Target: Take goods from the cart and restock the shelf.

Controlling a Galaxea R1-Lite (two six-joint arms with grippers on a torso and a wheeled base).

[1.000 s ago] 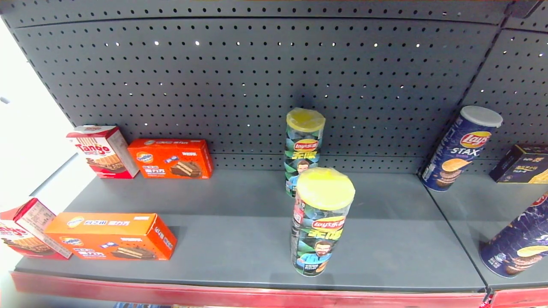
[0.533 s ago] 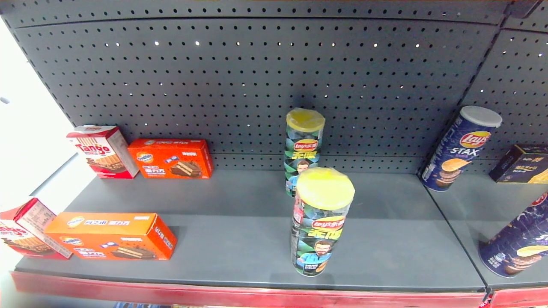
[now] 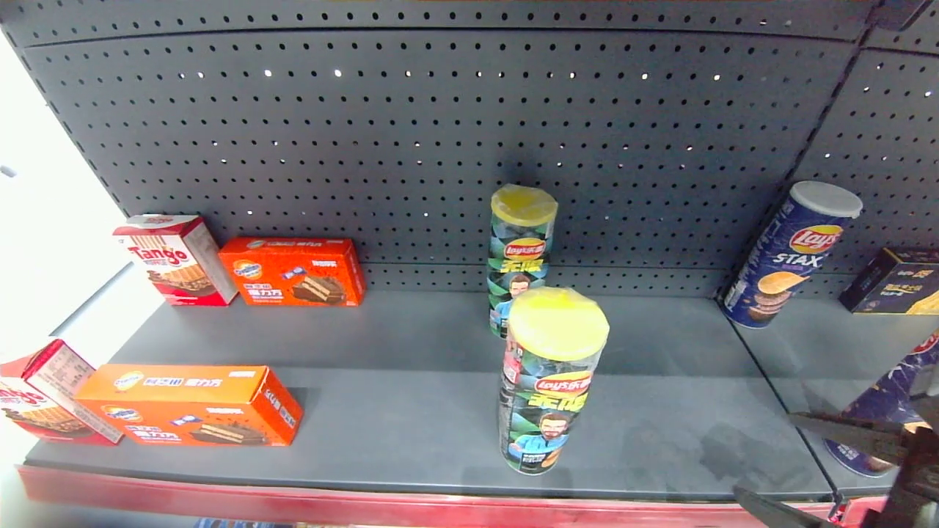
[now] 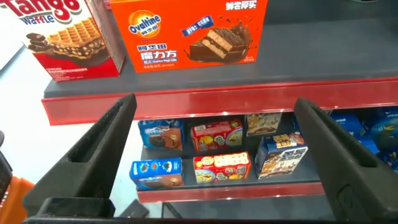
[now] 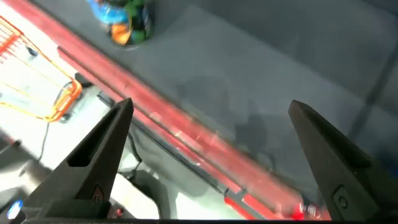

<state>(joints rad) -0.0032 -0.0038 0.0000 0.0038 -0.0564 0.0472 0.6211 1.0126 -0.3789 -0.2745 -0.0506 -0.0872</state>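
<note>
Grey pegboard backs the shelf (image 3: 411, 411), whose deck carries two yellow-lidded chip cans upright, one directly behind the other, the front can (image 3: 554, 381) near the red lip. An orange box (image 3: 191, 405) lies at the front left beside a wafer box (image 3: 44, 400), with a matching pair further back.

The right pincer (image 3: 763, 452) sits at the shelf's front right corner, jaws spread and holding nothing. A dark blue can (image 3: 880, 411) in the neighbouring bay lies just behind its upper finger. The left pincer (image 4: 214, 102) is released and empty too, held low in front of the red lip and facing the lower shelf (image 4: 217, 190) of small boxes.

Orange wire at the edge of the right wrist view is probably the cart (image 5: 43, 93), down on the floor below the shelf, though too little shows to be sure.

With both pincers empty, the step in hand looks like reaching in for the front yellow-lidded can. To do it well:

- Bring the right arm in over the deck towards the front can, so the fingers miss the dark blue can and the divider.
- Grip a can around its middle, upright, with the jaws opened wider than its body.
- Aim the open jaws to either side of the front can, leaving a gap so the tall can is not knocked over.
</note>
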